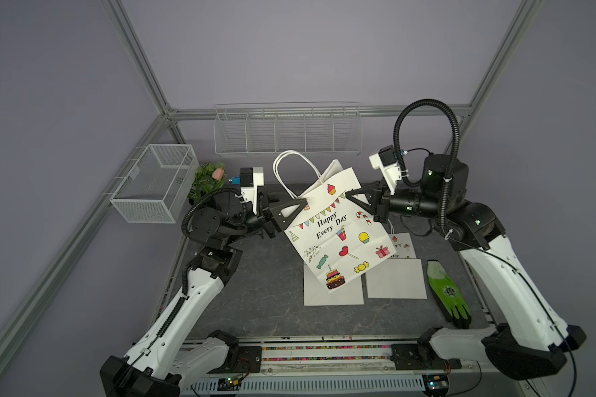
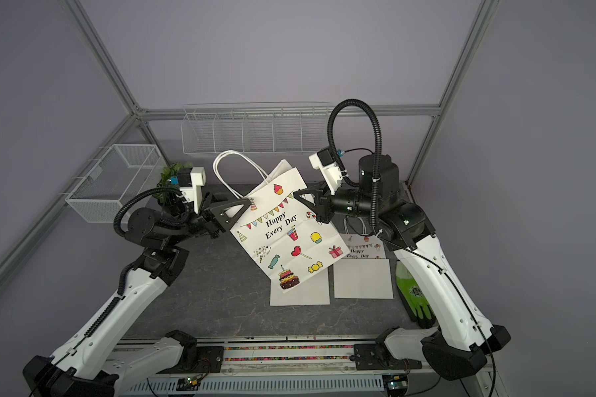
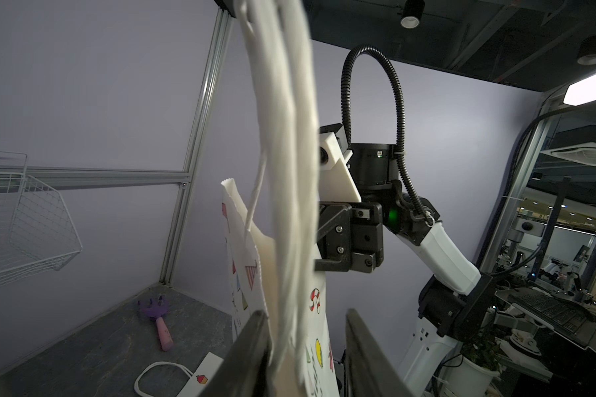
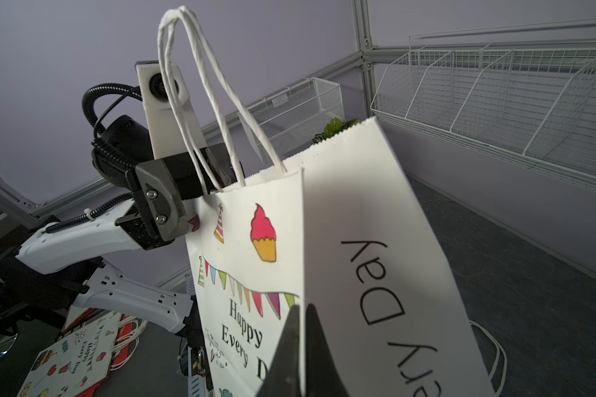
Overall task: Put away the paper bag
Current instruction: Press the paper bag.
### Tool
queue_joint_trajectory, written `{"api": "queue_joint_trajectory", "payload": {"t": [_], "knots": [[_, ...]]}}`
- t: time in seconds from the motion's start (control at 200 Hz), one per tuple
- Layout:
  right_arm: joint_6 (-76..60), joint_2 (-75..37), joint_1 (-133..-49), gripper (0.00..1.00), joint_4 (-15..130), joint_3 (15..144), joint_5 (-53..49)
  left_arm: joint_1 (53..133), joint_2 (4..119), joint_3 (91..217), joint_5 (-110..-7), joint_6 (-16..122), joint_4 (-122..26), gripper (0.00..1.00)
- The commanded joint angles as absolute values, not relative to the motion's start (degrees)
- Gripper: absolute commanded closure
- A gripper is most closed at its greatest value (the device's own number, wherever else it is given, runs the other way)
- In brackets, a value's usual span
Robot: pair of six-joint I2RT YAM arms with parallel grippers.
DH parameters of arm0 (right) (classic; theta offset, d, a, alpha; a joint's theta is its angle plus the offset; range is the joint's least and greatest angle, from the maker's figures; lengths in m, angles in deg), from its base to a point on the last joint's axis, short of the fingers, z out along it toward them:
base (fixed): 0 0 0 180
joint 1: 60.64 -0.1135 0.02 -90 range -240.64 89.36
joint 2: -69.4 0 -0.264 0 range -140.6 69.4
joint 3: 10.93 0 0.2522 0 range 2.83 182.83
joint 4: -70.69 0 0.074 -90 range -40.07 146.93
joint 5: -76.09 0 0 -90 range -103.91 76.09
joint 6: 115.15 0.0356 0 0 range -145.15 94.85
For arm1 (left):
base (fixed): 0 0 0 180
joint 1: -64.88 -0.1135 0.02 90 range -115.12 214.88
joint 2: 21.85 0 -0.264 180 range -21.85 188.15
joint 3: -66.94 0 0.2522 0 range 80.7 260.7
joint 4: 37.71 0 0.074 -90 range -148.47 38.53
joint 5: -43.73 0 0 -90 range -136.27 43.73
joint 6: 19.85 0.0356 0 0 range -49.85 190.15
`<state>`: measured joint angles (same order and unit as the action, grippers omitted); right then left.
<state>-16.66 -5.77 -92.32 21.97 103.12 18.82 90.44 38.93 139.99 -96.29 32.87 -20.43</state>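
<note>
- The mesh basket (image 1: pixel 155 182) hangs at the left of both top views, well apart from the bag.
- The divided wire rack (image 1: pixel 288 130) runs across the upper centre, up the frame from the bag's handles (image 1: pixel 289 172). Which of these two is the putting-away place I cannot tell.
- The left hand (image 1: pixel 302 203) comes in from the left to the left corner of the bag's mouth. In the left wrist view its fingers (image 3: pixel 367 350) stand spread, with the twisted cords and the paper rim between them. A gap shows beside one finger, so I judge it is set around that corner and not pinching it.
- The paper bag (image 1: pixel 338 237) sits at the centre of both top views, printed face to the camera. It is held up between the two hands, over the worktop (image 1: pixel 255 292). Its long axis slants from the handles at upper centre down toward the lower right. In the picture its bottom end overlaps flat white rectangles (image 1: pixel 396 278) lying on the worktop.
- The right hand (image 1: pixel 348 195) comes in from the right and is pressed together on the bag's side fold near the mouth. The right wrist view shows the crease running in between its fingers. This hand looks to be bearing the bag.
- Both hands sit at the mouth, about equally near. The rack lies beyond the handles, roughly along the bag's long axis, so the bag likely needs squaring before it goes in.
- A green glove (image 1: pixel 448 292) lies on the worktop at the lower right, apart from the bag.
</note>
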Motion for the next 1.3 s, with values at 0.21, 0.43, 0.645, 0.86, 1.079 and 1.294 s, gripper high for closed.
{"api": "queue_joint_trajectory", "payload": {"t": [0.21,0.43,0.645,0.86,1.079,1.294], "knots": [[-18.3,-4.4,-92.8,0.93,22.2,104.2,16.7,90.7,38.6,142.0,-96.3,34.5,-22.6,0.82],[-18.4,-2.5,-92.8,0.93,23.1,103.4,16.0,90.7,38.1,142.1,-95.6,35.5,-24.2,0.98],[-18.4,-2.6,-91.1,0.58,22.1,104.0,18.5,90.6,37.5,143.2,-95.3,38.6,-29.2,1.0],[-11.7,-2.7,-79.8,0.04,29.8,101.1,34.8,90.7,37.2,147.1,-98.3,44.8,-39.5,1.0],[2.8,-5.2,-72.6,0.11,48.4,97.3,48.3,90.4,39.9,155.2,-107.6,51.4,-51.0,1.0],[9.7,-9.0,-71.2,0.01,56.1,95.6,58.8,86.6,48.4,165.0,-118.3,54.9,-55.7,1.0]]}}
